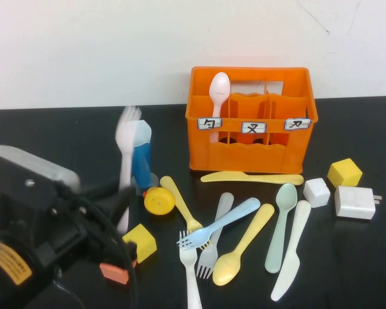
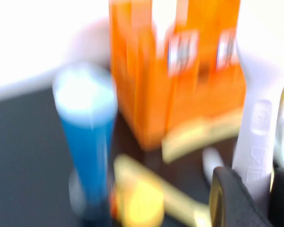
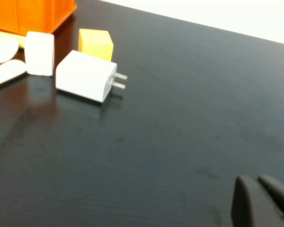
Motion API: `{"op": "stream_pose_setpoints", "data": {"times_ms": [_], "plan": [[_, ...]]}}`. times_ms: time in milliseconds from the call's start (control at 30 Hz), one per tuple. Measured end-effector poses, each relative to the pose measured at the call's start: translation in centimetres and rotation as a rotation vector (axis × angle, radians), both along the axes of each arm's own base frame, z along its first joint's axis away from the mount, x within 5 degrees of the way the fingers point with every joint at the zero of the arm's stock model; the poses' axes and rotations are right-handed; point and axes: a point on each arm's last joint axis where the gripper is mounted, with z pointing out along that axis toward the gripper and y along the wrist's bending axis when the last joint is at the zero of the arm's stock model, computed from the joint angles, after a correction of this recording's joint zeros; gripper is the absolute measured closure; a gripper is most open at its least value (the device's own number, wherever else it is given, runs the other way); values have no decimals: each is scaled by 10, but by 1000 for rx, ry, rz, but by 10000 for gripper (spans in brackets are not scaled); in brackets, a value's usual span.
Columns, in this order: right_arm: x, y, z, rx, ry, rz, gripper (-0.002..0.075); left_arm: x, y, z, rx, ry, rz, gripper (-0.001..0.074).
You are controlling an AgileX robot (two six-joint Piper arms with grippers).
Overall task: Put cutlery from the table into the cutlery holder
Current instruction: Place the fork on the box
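Observation:
My left gripper (image 1: 120, 201) is shut on a white fork (image 1: 127, 132) and holds it upright above the table, left of the orange cutlery holder (image 1: 251, 122). In the left wrist view the fork's handle (image 2: 256, 127) stands between the left gripper's (image 2: 253, 187) dark fingers, with the holder (image 2: 180, 85) behind it. A pink spoon (image 1: 219, 90) stands in the holder's left compartment. Several pieces lie in front of it: a yellow knife (image 1: 251, 177), mint spoon (image 1: 282, 222), white knife (image 1: 293, 251), yellow spoon (image 1: 244, 248) and blue fork (image 1: 219, 222). My right gripper (image 3: 255, 191) is shut and empty over bare table, out of the high view.
A blue cup (image 1: 141, 158) and a yellow round toy (image 1: 159, 201) stand beside the held fork. Yellow cubes (image 1: 140, 241) (image 1: 344, 172), a white cube (image 1: 316, 192), an orange cube (image 1: 114, 272) and a white charger (image 1: 355, 203) lie on the black table (image 1: 51, 135).

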Motion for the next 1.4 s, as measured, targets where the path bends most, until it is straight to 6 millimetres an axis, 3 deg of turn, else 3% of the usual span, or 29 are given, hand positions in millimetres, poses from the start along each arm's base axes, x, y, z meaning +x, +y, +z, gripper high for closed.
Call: {"op": "stream_pose_setpoints", "data": {"times_ms": [167,300,767,967,1167,1400], "plan": [[0,0,0,0,0,0,729,6,-3,14,-107,-228,3,590],[0,0,0,0,0,0,729,23,-14,17,-166,-351,2,591],[0,0,0,0,0,0,729,146,-109,6,-184,-456,-125,597],[0,0,0,0,0,0,729,185,-135,-5,-212,-452,-134,597],[0,0,0,0,0,0,729,204,-148,-19,-196,-429,-141,597],[0,0,0,0,0,0,729,211,-153,-36,-149,-375,-146,597]]}}
